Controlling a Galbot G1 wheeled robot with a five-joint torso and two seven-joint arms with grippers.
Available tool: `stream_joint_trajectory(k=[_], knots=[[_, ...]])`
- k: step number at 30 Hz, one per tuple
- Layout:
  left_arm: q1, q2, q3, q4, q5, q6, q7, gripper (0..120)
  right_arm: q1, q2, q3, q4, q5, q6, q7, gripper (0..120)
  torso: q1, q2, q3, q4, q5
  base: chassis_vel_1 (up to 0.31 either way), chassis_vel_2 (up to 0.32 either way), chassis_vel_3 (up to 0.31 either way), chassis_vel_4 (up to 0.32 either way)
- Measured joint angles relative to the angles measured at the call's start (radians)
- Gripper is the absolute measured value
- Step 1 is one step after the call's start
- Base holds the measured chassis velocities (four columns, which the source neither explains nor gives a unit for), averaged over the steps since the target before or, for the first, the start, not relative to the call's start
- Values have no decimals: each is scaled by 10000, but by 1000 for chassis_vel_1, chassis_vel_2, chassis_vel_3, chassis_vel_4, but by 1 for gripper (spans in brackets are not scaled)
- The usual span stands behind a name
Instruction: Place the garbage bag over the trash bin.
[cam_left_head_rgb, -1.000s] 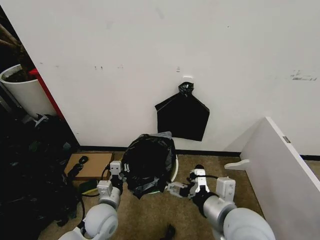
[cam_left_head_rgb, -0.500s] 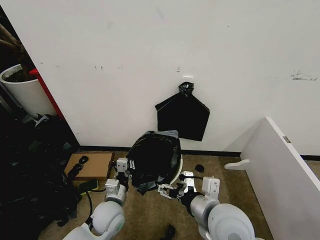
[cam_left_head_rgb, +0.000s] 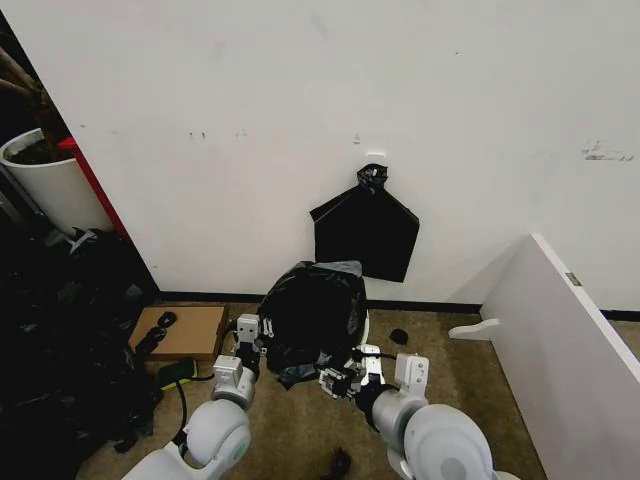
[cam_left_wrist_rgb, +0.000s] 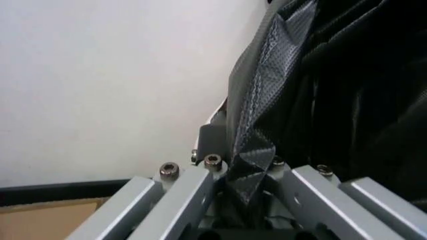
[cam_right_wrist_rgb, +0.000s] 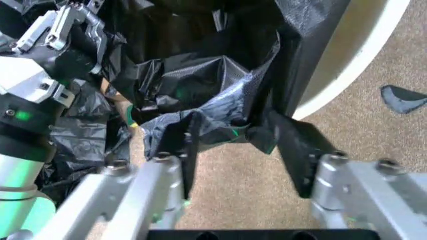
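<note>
— Two grippers on the job. State of each?

— My left gripper is at the near-left edge of the garbage bag, jaws closed on a pleat of film that runs up between them. My right gripper is at the near-right hem; its fingers stand on either side of a crumpled fold, but whether they truly pinch it I cannot tell.

— Item one, the bag: handling?

— Thin, glossy, crinkled black film, judged very light, limp and slippery. It will stretch or tear if dragged hard over a rim, and slide out of a shallow pinch. Best held at the hem, on gathered folds and not a single layer, on opposite sides.

— Where is it now?

— Draped over the trash bin, which sits on the floor near the wall. Only a strip of white rim shows on the right side. The near hem hangs loose and bunched, so I judge it not yet seated all round.

— Surroundings?

— A flat black bundle hangs on the wall beyond. A cardboard box lies left, a dark heap further left, a white planter far left, and a white panel right. A small dark scrap lies on the carpet right of the bin.

— Obstructions?

— None between grippers and bin. The wall close behind leaves little room on the far side.
</note>
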Motion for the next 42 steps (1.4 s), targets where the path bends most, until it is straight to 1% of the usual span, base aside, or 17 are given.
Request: stream_joint_trajectory(k=[2, 3, 7, 10, 18, 21, 25, 26, 28, 30, 31, 32, 37, 38, 39, 41, 42], knots=[[2, 17, -9, 2, 0, 1, 5, 0, -17, -26, -4, 1, -74, -6, -49, 29, 0, 0, 0, 0, 0, 0, 0, 0, 0], [2, 17, -9, 2, 0, 1, 5, 0, -17, -26, -4, 1, -74, -6, -49, 29, 0, 0, 0, 0, 0, 0, 0, 0, 0], [4, -44, -10, 50, 6, 11, 7, 0, -39, -106, -15, 3, -222, -30, -179, 10, 0, 0, 0, 0, 0, 0, 0, 0, 0], [-23, -95, -9, 73, 3, 14, 6, 0, -37, -132, -80, 3, -248, -42, -212, 0, 0, 0, 0, 0, 0, 0, 0, 0, 0], [-68, -121, -12, 102, -13, 18, 4, 0, -63, -104, -99, 37, -381, -30, -188, 0, 0, 0, 0, 0, 1, 0, 0, 0, 0], [-74, -123, -44, 146, -7, 17, -76, 0, -194, -108, -7, 371, -293, 95, 22, 0, 0, 0, 0, 0, 0, 0, 0, 0, 0], [-125, -177, -42, 178, 47, -35, -98, 0, -296, -92, 108, 575, 218, 385, 204, 15, 0, 0, 0, -1, 0, 0, 0, 0, 0], [-125, -177, -42, 178, 47, -35, -98, 0, -296, -92, 108, 575, 218, 385, 204, 15, 0, 0, 0, -1, 0, 0, 0, 0, 0], [-151, -251, -4, 178, 118, -62, -77, 0, -286, 46, 112, 625, 572, 417, 364, 25, 0, 0, 0, -1, 0, 0, 0, 0, 0], [-168, -297, 11, 180, 173, -70, -69, 0, -288, 158, 60, 628, 665, 418, 431, 32, 0, 0, 0, -1, -1, 0, 0, 0, 0], [-168, -297, 11, 180, 173, -70, -69, 0, -288, 158, 60, 628, 665, 418, 431, 32, 0, 0, 0, -1, -1, 0, 0, 0, 0], [-174, -310, 13, 180, 201, -74, -69, 0, -296, 223, 19, 620, 685, 422, 465, 38, 0, 0, 0, -1, 0, 0, 0, 0, 0], [-170, -275, 13, 159, 309, -154, -22, 0, -246, 643, 10, 526, 954, 575, 691, 58, 0, 0, 0, -1, 1, 0, 0, 0, 0], [-165, -272, 13, 158, 324, -168, -16, 0, -226, 776, 34, 480, 975, 616, 759, 62, 0, 0, 0, 1, 1, 0, 0, 0, 0], [-165, -272, 13, 158, 324, -168, -16, 0, -226, 776, 34, 480, 975, 616, 759, 62, 0, 0, 0, 1, 1, 0, 0, 0, 0], [-151, -271, 13, 118, 328, -171, -13, 0, -249, 961, 48, 354, 936, 628, 871, 72, 0, 0, 0, 1, 0, 0, 0, 0, 0], [-148, -271, 13, 100, 328, -171, -13, 0, -270, 990, 41, 306, 877, 628, 888, 74, 0, 0, 0, 0, 0, 0, 0, 0, 0]])
